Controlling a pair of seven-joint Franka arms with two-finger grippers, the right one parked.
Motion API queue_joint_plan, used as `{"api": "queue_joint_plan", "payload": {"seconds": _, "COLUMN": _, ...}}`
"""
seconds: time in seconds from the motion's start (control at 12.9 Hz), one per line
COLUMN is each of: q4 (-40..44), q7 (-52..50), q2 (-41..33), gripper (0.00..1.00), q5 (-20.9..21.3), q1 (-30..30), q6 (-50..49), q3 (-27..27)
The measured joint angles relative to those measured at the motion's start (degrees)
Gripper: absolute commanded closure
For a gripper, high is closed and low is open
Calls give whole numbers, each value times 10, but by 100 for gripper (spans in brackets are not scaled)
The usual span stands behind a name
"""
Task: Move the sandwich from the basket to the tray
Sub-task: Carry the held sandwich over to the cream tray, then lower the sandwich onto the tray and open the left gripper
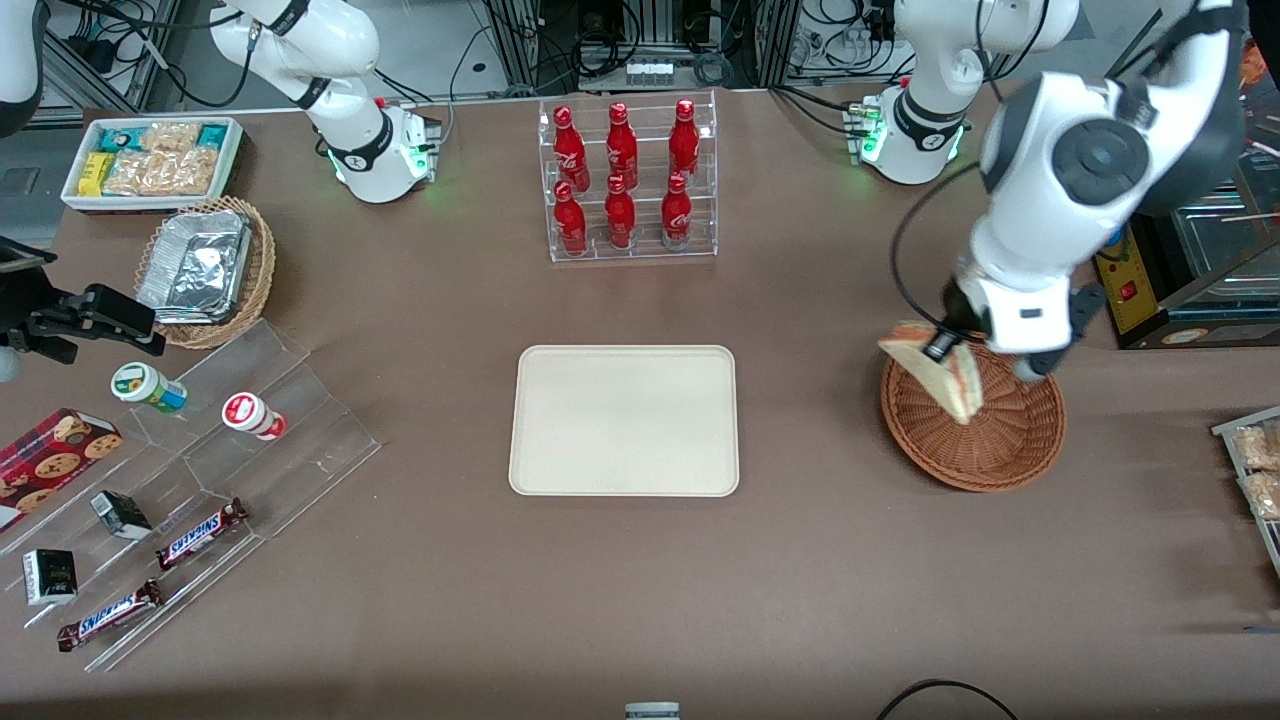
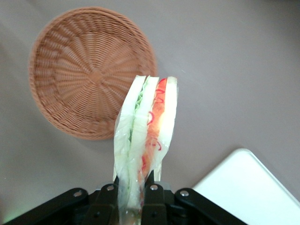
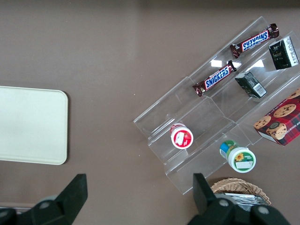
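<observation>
1. Nearest you: tray (image 1: 624, 420), bare, mid-counter, well apart from the basket.
2. Basket (image 1: 975, 425) toward the working arm's end; nothing left in it in the wrist view.
3. End effector (image 2: 132, 190) clenched on the sandwich (image 2: 147, 136), held above the basket.
4. Sandwich looks light, soft, film-wrapped, probably slippery; you pinch it near one end across the bread faces, so keep the squeeze gentle.

Tray (image 3: 30, 124): cream, one rounded-corner end visible at 9 o'clock on brown table (image 3: 117, 56). Clear acrylic stepped rack (image 3: 211, 117) at 3 o'clock holds 2 Snickers bars (image 3: 215, 78), 2 dark small boxes (image 3: 251, 84), red-lid cup (image 3: 181, 136), green-lid cup (image 3: 238, 156), cookie box (image 3: 281, 119). Wicker basket w/ foil container (image 3: 241, 192) at 5 o'clock.
</observation>
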Motion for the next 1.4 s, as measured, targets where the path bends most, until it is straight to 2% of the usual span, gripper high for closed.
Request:
{"api": "queue_joint_plan", "payload": {"seconds": 0.31, "q4": 15, "q7": 55, "q2": 21, "gripper": 100, "q5": 0, "q1": -92, "q6": 5, "q3": -1}}
{"api": "queue_joint_plan", "payload": {"seconds": 0.7, "q4": 15, "q7": 56, "q2": 144, "gripper": 100, "q5": 14, "q1": -194, "q6": 150, "q3": -1}}
{"api": "queue_joint_plan", "payload": {"seconds": 1.24, "q4": 22, "q7": -11, "q2": 278, "gripper": 100, "q5": 112, "q1": -231, "q6": 283, "q3": 0}}
{"api": "queue_joint_plan", "payload": {"seconds": 1.4, "q4": 34, "q7": -14, "q2": 292, "gripper": 100, "q5": 118, "q1": -236, "q6": 296, "q3": 0}}
